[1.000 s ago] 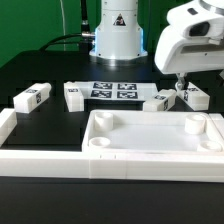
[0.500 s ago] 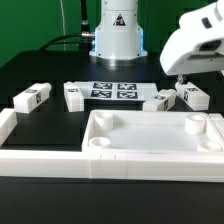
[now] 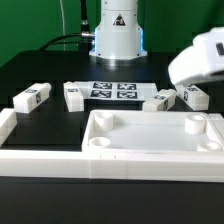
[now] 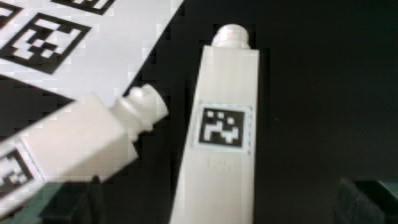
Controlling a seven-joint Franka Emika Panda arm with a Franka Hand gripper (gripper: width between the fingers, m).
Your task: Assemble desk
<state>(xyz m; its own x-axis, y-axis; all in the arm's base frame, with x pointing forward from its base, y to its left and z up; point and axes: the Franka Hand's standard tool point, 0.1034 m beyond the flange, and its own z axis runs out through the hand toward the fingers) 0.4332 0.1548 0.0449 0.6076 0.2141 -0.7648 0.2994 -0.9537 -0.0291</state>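
Below wrist cam: leg (image 4: 222,120) lies flat, peg end nr marker board (image 4: 111,45); claw (image 4: 214,203) wide, empty.

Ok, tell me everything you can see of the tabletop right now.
The tabletop is a white rectangular piece, smooth plastic by the look, with a raised rim and a round socket at each corner. It lies flat on the black table, hollow side up, nearest the camera. All sockets are empty and nothing rests in it. Its near edge runs along the low white wall; contact there is unclear. The loose legs lie behind it.
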